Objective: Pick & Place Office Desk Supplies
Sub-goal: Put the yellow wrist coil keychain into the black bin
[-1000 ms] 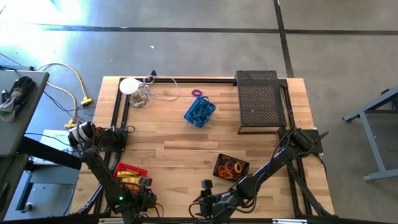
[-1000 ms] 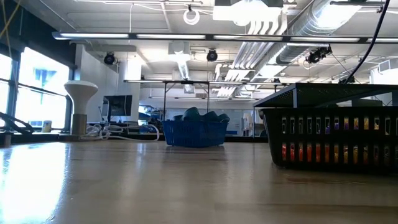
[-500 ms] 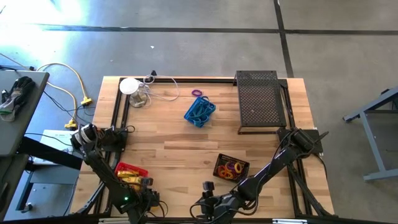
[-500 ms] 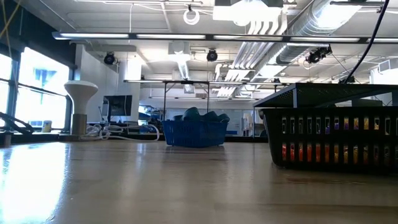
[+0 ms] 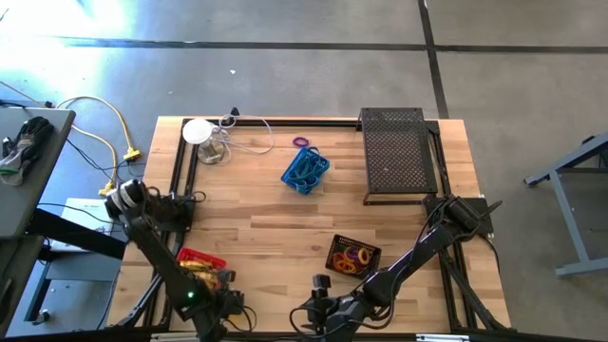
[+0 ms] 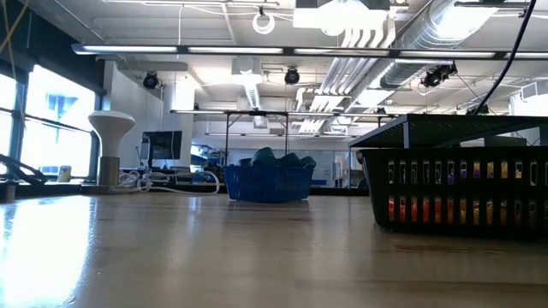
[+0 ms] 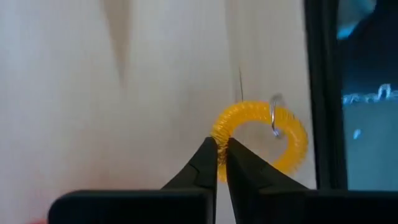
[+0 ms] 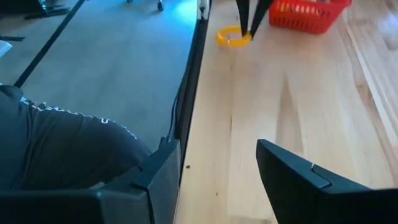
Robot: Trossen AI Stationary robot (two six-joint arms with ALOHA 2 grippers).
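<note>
Left jaws (image 7: 222, 149) pinching yellow coil ring (image 7: 261, 142), right jaws (image 8: 217, 162) spread, blue basket (image 5: 305, 171) holding loops

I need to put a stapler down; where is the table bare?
Bare wood lies in the middle, between the blue basket, black basket and red basket, and along the left below the white disc. The near edge is crowded: left gripper on a yellow ring, right gripper beside.

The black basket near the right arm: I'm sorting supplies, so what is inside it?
Inside the black basket lie small coiled rings in orange, purple and red. Whatever lies beneath them, or against the mesh walls, is hidden.
</note>
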